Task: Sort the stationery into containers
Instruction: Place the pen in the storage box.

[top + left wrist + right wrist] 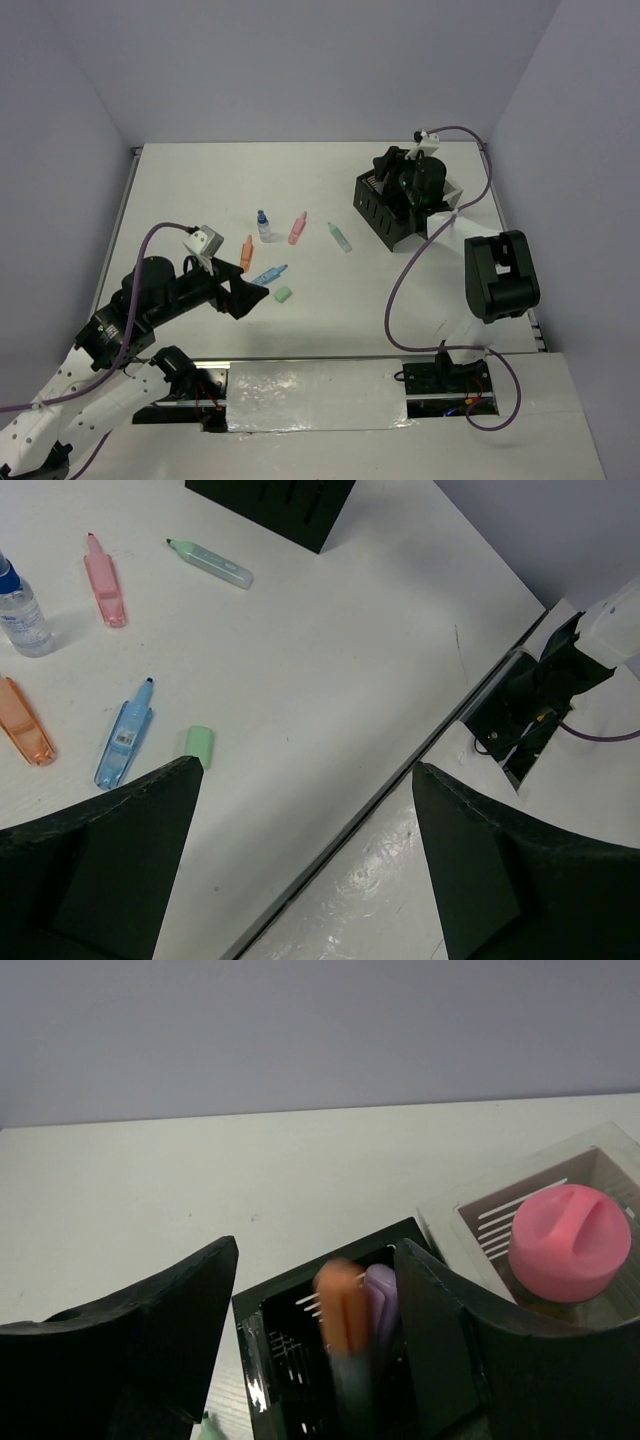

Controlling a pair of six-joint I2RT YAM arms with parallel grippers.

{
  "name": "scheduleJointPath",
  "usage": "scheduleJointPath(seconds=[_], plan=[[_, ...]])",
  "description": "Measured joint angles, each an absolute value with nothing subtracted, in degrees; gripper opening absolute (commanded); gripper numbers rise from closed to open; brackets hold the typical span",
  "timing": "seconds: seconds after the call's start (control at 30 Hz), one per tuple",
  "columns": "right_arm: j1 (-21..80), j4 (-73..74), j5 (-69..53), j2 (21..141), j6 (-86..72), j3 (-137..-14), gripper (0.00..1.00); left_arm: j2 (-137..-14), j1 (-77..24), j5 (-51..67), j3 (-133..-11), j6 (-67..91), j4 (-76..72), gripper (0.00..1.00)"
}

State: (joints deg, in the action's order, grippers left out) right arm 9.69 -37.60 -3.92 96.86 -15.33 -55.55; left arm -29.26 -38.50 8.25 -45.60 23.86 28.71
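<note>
Nearest you, your left hand (pixel 308 770) hangs wide open with nothing in it, over the near edge of the worktop (pixel 330 660). The green eraser (pixel 200 745) lies right by one fingertip, with the blue highlighter (pixel 124 745) just beside it. Come down carelessly and you flick the eraser away, or pinch the two together.

Further out, the orange highlighter (pixel 25 735), the bottle (pixel 22 615), the pink highlighter (pixel 104 580) and the green highlighter (pixel 210 564) lie loose, none of them touching. The bottle stands upright, so a passing finger could tip it and set it rolling.

Now the far side. Your right hand (pixel 315 1250) is over the black box (pixel 255 1360) with its fingers parted. An orange pen (pixel 343 1310) shows as a blur between them, next to a purple pen (pixel 382 1295) already inside. It looks let go and dropping.

The danger is that it lands on end and leans over the rim. It could also snag a finger as you lift and come back out. The white box (pixel 520 1165) sits just beside the black one, holding a pink round piece (pixel 570 1242). A bad bounce could send the pen in there instead.
</note>
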Motion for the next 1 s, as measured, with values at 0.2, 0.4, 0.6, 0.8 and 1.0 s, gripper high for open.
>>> scheduleJointPath(seconds=[0.2, 0.4, 0.6, 0.8, 1.0], plan=[[9.7, -36.8, -4.0, 92.7, -15.3, -55.5, 0.75, -29.1, -38.5, 8.8, -45.6, 23.9, 28.7, 0.99], [9.7, -33.7, -3.9, 82.5, -16.5, -55.1, 0.75, -29.3, -38.5, 5.6, -45.6, 24.3, 28.8, 0.99], [15.3, -16.9, -4.5, 76.2, -16.8, -59.8, 0.74, -33.2, -38.5, -7.1, -45.7, 27.6, 32.6, 0.99], [32.9, 2.7, 0.9, 79.2, -12.3, -63.1, 0.74, -34.8, -37.5, -15.3, -45.7, 30.5, 36.0, 0.99], [36.8, 15.9, 5.8, 91.5, -8.6, -65.6, 0.74, -34.2, -37.2, -16.8, -45.7, 31.6, 36.4, 0.99]])
